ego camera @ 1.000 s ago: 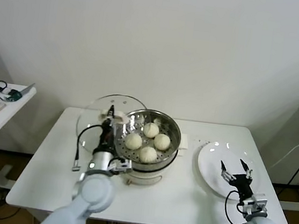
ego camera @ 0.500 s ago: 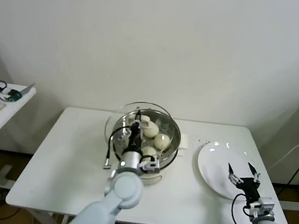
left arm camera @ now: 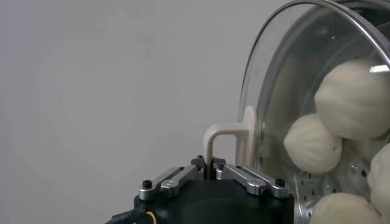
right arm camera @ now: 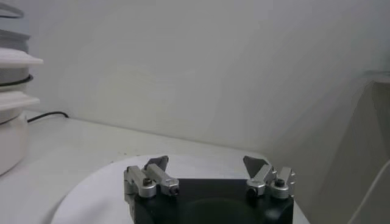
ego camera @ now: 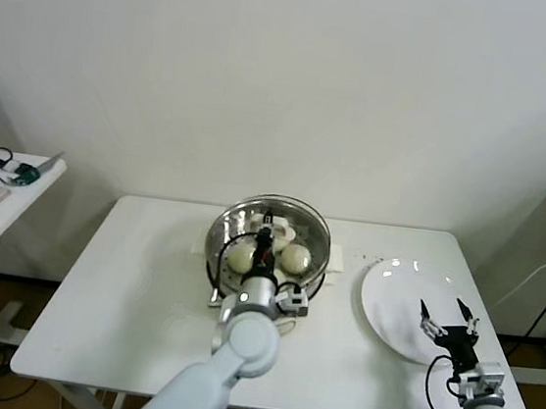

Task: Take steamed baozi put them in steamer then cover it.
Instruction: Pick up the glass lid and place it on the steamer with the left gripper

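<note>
The shiny round stainless-steel steamer [ego camera: 320, 244] on its white electric base stands at the middle of the white tabletop [ego camera: 125, 286], and every place below is told from it. Inside it lie the cream-white round baozi [ego camera: 296, 257]; the left wrist view shows at least four of them [left arm camera: 312, 143] through the glass. The round clear glass cover [ego camera: 297, 207] with its metal rim is held over the steamer's mouth, still a little above the rim. The left pincer [ego camera: 266, 235] is directly above the steamer's centre, closed on the cover's white oblong handle [left arm camera: 226, 137], which rises between its fingers in the left wrist view.

The right pincer [ego camera: 444, 321] waits well to the steamer's right, above the flat white round plate [ego camera: 387, 287], spread open and holding nothing [right arm camera: 206, 171].

The cover is probably fairly heavy, stiff and breakable, and its glass and metal rim look slick, so the handle is the one sound place to hold it; a hard drop against the steel could chip it. The baozi look soft and light and would dent if squeezed. The task appears nearly finished: lowering the cover onto the rim and letting go of the handle seem to be what remains.
</note>
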Available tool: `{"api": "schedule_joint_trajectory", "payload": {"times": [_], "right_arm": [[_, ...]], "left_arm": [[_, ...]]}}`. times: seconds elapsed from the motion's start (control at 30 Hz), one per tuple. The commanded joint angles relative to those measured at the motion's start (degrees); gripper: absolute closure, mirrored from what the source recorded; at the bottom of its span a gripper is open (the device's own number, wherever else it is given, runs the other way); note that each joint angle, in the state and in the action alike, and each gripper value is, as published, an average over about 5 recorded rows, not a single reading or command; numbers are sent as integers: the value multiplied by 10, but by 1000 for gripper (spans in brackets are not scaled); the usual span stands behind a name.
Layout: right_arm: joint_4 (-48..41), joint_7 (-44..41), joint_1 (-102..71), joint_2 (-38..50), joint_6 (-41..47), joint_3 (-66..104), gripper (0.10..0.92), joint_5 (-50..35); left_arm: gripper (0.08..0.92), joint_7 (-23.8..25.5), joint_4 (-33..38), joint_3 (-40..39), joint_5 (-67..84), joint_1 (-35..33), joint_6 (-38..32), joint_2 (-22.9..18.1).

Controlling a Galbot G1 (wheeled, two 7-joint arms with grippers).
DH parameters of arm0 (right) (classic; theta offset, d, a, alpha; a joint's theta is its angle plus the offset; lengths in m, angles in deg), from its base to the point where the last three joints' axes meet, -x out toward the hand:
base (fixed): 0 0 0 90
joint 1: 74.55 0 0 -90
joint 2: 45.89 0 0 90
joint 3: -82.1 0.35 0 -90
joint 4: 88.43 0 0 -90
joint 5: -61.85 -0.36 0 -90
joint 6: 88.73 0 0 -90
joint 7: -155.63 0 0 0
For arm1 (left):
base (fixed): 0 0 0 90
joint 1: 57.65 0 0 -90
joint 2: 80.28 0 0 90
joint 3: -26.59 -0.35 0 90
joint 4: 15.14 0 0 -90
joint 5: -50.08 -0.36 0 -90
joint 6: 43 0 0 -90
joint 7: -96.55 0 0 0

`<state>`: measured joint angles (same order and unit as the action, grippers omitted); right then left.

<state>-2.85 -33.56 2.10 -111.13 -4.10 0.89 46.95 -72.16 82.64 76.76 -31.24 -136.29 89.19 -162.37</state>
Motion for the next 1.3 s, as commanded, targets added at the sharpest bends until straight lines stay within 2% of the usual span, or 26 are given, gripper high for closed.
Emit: {"api": "schedule_joint_trajectory", "payload": {"times": [0.03, 1.23, 1.3], "right_arm": [[-2, -1, -1, -3, -1, 4, 203, 1], [-3, -9, -4, -20, -7, 14, 203, 11], [-3, -10, -4, -21, -8, 15, 203, 11]], "left_arm": [[858, 20, -20, -16, -6, 12, 28, 6], [858, 12, -30, -19, -1, 14, 28, 18], [837, 12, -28, -19, -1, 14, 28, 18]]}}
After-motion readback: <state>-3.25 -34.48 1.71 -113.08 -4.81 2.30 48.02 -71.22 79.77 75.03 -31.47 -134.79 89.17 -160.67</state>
